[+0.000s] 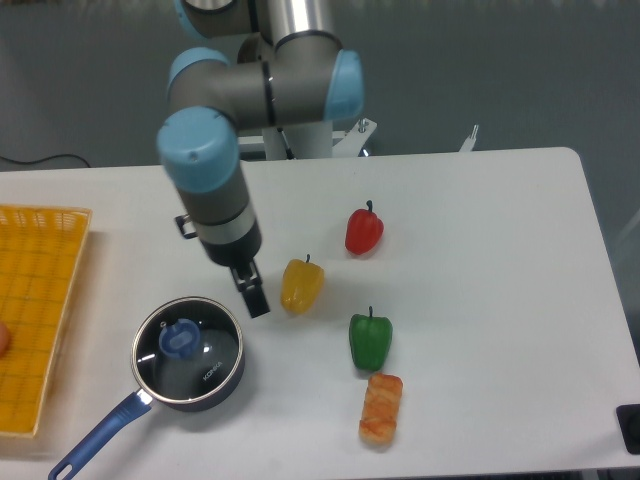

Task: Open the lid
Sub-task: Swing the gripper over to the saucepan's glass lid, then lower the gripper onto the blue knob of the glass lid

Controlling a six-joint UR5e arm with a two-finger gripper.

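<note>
The lid (190,348), a clear glass disc with a metal rim and a blue knob (178,339), lies flat on the dark saucepan (232,372) at the front left of the table. The pan's blue handle (95,440) points to the front left. My gripper (251,291) hangs just above and to the right of the pan's far rim, to the left of a yellow pepper (301,285). Its dark fingers sit close together with nothing held; whether a gap remains between them does not show.
A red pepper (364,231), a green pepper (370,341) and an orange breaded piece (380,408) lie right of the pan. A yellow basket (38,300) stands at the left edge. A dark object (630,428) sits at the front right corner.
</note>
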